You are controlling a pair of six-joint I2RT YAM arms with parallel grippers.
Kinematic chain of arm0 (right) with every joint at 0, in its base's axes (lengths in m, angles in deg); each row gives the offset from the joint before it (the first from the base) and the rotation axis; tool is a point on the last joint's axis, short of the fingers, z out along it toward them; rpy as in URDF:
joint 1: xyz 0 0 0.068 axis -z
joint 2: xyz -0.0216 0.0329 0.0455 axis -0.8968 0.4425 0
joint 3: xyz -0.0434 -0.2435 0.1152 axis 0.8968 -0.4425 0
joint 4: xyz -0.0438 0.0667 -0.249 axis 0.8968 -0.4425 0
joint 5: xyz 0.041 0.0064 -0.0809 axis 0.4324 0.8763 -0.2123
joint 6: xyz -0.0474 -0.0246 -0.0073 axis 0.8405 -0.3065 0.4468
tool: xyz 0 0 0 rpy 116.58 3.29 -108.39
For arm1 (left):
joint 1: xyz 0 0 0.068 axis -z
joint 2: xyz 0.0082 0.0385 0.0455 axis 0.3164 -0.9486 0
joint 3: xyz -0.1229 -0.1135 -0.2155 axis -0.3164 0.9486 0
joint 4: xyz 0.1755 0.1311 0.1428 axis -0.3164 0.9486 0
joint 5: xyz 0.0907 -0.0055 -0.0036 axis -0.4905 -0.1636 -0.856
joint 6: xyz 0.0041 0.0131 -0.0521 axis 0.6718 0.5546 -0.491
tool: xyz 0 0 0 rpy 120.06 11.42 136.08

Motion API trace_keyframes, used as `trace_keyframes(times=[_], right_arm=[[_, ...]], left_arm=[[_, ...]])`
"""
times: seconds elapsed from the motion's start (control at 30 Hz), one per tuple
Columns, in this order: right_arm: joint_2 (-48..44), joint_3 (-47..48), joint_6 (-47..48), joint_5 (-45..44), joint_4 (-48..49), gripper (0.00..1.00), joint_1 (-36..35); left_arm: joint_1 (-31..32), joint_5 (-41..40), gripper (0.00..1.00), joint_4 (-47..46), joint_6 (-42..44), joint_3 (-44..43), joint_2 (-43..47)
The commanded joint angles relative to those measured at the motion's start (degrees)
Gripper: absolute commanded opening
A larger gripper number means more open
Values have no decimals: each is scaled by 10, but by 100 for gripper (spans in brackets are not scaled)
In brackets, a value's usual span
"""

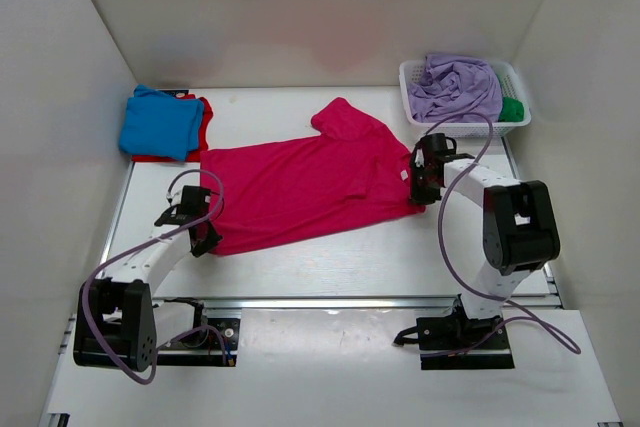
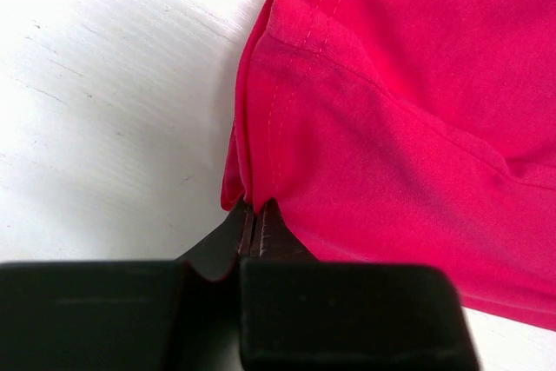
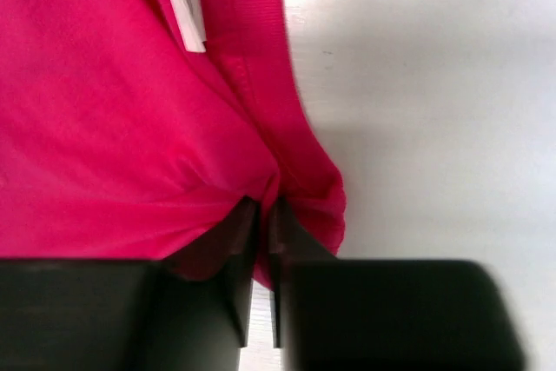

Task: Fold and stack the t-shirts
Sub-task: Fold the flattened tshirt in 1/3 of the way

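Note:
The crimson-pink t-shirt [image 1: 300, 182] lies spread across the middle of the table, one sleeve pointing to the back. My left gripper [image 1: 203, 234] is shut on its hem corner [image 2: 252, 180] at the near left. My right gripper [image 1: 418, 187] is shut on the cloth by the collar [image 3: 287, 180], near the white label [image 3: 187, 6]. A folded bright blue t-shirt [image 1: 158, 122] lies on a red t-shirt [image 1: 203, 117] at the back left. The lavender t-shirt [image 1: 455, 87] and the green t-shirt [image 1: 512, 109] sit in the basket.
The white latticed basket [image 1: 412, 97] stands at the back right corner. White walls close in the table on the left, back and right. The arm bases and their purple cables sit at the near edge.

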Motion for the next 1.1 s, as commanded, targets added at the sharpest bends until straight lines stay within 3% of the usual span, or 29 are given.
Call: trace_keyframes(times=[0.0,0.03,0.23,0.57,0.77,0.8,0.83,0.87,0.9,0.93,1.07], right_arm=[[-3,-16,-26,-59,-2,4,-8],[-12,-22,-30,-62,-8,0,-10],[-81,-81,-61,-74,-55,0,-14],[-177,-132,-121,-77,-175,0,-71],[-248,-168,-156,-90,-211,1,-94],[-253,-163,-157,-84,-215,8,-88],[-254,-159,-154,-81,-218,18,-81],[-254,-156,-149,-77,-224,28,-74],[-252,-150,-146,-79,-224,32,-68],[-252,-140,-136,-84,-234,40,-63],[-254,-69,-116,-98,-278,50,-52]], left_arm=[[-3,-3,0,-12,14,-1,15],[-3,0,0,-6,20,-7,7],[9,43,0,53,60,-44,-58],[-6,59,0,96,99,-55,2],[29,63,1,120,92,-63,29],[32,64,23,121,93,-63,32],[34,66,38,124,92,-64,37],[29,78,69,123,93,-65,39],[17,82,79,125,97,-68,46],[12,93,82,125,104,-72,52],[-42,114,87,158,130,-124,67]])
